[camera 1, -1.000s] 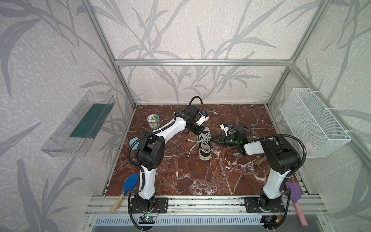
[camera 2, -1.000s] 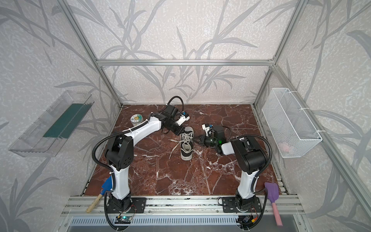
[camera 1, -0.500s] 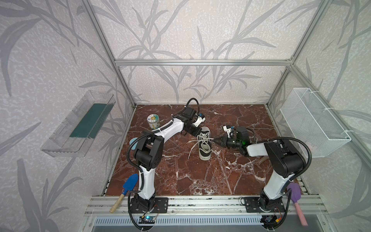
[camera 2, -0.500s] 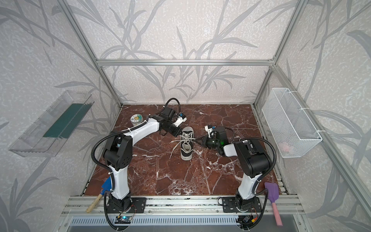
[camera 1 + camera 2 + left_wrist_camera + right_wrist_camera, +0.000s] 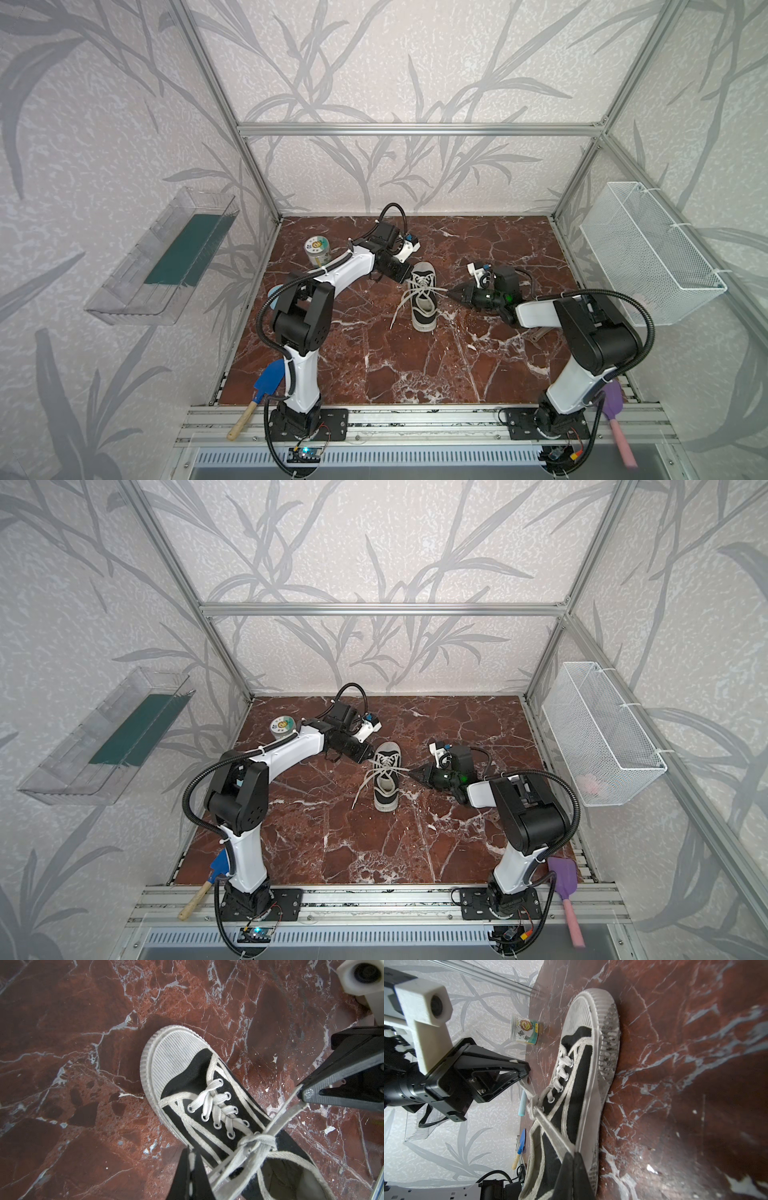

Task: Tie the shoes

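Left wrist view: left gripper [image 5: 190, 1154] and right gripper [image 5: 302, 1095] are each clamped on one end of the laces [image 5: 289, 1115], pulling opposite ways. Arms moved a little apart over the last second. The knot [image 5: 257, 1139] looks cinched on the shoe [image 5: 178, 1059], which sits mid-table [image 5: 374, 365]. Bow loops are probably next.

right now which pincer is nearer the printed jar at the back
Left. The left pincer sits beside the shoe, toward the jar; the right pincer is across the shoe, farther off. Each is shut on a lace.
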Tool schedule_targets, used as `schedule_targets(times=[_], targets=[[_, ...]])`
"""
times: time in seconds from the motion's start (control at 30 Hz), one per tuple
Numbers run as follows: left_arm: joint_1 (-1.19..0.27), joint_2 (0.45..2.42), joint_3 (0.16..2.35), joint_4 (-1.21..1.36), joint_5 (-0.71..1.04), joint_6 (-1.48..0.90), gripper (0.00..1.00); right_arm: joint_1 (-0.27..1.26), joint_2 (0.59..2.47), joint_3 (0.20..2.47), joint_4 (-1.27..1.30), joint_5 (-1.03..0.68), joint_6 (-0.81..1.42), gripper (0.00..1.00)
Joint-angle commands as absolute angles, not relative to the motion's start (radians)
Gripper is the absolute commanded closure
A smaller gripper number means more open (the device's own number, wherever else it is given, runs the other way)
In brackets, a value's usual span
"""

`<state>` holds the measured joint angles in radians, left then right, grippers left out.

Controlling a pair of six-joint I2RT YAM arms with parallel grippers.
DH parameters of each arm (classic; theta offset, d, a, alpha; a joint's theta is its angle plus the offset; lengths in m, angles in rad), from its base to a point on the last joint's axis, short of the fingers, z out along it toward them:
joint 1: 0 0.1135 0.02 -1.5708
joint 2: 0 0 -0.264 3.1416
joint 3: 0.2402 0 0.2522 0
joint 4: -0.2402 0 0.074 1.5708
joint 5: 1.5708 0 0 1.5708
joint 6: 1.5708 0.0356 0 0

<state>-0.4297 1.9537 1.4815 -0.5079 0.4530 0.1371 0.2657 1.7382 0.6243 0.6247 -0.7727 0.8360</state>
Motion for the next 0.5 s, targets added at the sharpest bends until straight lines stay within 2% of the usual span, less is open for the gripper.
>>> schedule_targets(times=[0.0, 0.47], targets=[[-0.416, 1.926, 1.474, -0.502, 0.438, 0.128, 1.0, 0.256, 1.713, 0.612, 0.583, -0.729, 0.819, 1.0], [-0.405, 1.907, 1.426, -0.483, 0.411, 0.12, 1.0, 0.253, 1.619, 0.598, 0.441, -0.575, 0.808, 1.0]])
